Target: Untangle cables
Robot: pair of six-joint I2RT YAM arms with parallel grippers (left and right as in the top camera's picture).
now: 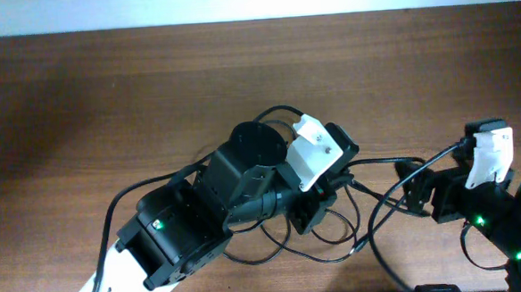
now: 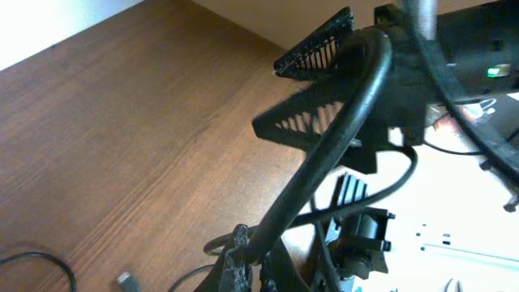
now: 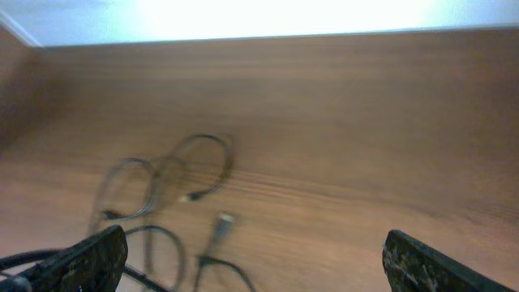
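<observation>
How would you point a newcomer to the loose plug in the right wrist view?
On the wooden table, find the looping black cables at lower left. Below the right-hand loop lies the plug, a dark stub with a pale metal tip, outside the loops, unlike the smaller tip inside one.

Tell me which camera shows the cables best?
The right wrist view: the cables lie in open loops, plugs visible, though blurred. Overhead, the left arm hides much of them. The left wrist view catches only a scrap.
</observation>
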